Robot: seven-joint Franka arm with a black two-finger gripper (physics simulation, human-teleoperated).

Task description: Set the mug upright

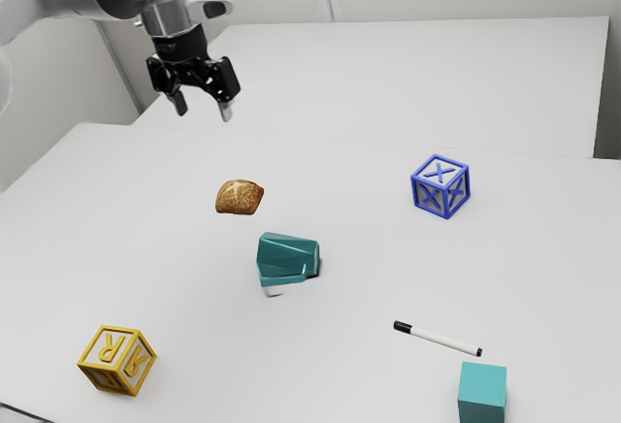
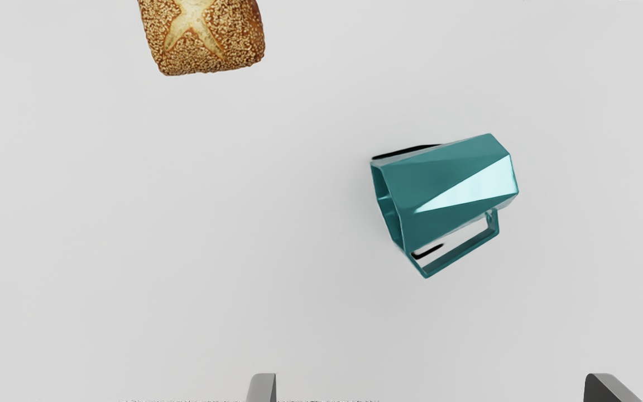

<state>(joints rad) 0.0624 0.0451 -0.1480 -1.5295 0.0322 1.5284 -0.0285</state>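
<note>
High over the table at the exterior view's upper left, my gripper [image 1: 204,110] hangs with its fingers apart and nothing between them. The teal faceted mug [image 1: 287,259] lies on its side on the table, well below and away from the hand. In the wrist view the gripper [image 2: 430,388] is open, its two tips wide apart. There the mug [image 2: 450,190] shows its open mouth facing the bread's side, with the square handle along the flank nearer the fingertips.
A bread roll [image 1: 239,197] lies close to the mug. A blue letter block [image 1: 441,187], a marker [image 1: 438,338] and a teal cube [image 1: 482,392] are toward the exterior view's right, a yellow block [image 1: 117,360] at its lower left.
</note>
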